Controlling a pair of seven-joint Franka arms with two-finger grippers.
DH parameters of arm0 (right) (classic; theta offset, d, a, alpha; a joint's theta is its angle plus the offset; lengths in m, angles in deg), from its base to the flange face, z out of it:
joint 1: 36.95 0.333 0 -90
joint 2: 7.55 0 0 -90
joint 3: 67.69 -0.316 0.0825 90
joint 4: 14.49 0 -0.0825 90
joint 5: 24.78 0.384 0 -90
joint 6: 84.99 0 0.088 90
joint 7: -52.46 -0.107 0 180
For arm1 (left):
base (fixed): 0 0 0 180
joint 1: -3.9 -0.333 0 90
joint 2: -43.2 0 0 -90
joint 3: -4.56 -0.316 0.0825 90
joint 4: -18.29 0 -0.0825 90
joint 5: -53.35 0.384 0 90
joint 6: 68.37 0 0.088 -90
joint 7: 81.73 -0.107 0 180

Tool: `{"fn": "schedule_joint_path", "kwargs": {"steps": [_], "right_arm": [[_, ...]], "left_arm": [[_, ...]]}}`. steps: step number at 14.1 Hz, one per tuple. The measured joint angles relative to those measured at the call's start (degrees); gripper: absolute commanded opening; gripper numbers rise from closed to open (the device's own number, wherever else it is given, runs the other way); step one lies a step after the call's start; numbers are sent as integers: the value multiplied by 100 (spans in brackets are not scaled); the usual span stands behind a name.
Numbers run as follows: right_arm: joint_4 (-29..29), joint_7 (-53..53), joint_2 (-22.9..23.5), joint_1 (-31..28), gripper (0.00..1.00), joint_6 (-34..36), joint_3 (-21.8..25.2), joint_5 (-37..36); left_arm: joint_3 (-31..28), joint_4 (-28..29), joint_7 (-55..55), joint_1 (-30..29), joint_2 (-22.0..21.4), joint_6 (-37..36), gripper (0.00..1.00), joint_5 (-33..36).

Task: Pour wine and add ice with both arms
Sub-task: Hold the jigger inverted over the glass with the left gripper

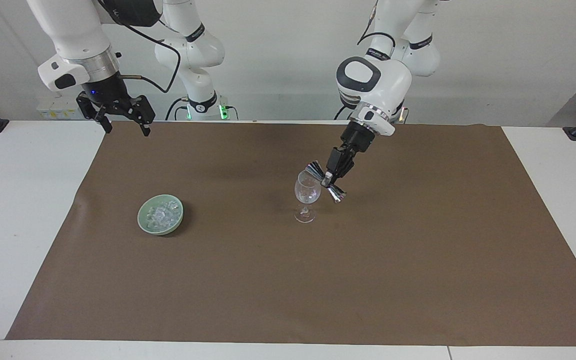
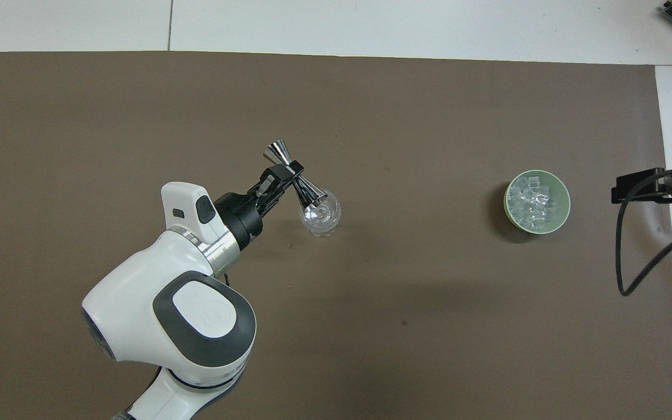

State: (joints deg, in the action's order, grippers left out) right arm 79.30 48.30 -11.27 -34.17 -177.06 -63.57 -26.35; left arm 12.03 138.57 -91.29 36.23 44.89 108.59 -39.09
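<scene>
The arms are glossy white with dark grey caps on the joints and bright silver rings at the wrists; the left arm (image 1: 373, 75) shows a white oval inside a dark grey patch on its elbow, and the right arm (image 1: 75, 35) trails a black cable. Both grippers, left gripper (image 1: 329, 175) and right gripper (image 1: 118, 111), are black. The jigger (image 2: 295, 178) is mirror-bright silver with dark reflections. The wine glass (image 1: 307, 195) is clear and colourless. The bowl (image 1: 143, 222) is pale green, the ice (image 1: 162, 214) in it glassy and whitish. The mat (image 1: 288, 280) is plain dull brown, the table (image 1: 13, 225) white
</scene>
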Motion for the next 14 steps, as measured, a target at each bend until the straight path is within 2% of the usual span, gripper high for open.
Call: {"fn": "schedule_joint_path", "kwargs": {"steps": [14], "right_arm": [[11,0,20,1,100,0,-12,0]], "left_arm": [[-2,-89,-325,33,61,101,0,752]]}}
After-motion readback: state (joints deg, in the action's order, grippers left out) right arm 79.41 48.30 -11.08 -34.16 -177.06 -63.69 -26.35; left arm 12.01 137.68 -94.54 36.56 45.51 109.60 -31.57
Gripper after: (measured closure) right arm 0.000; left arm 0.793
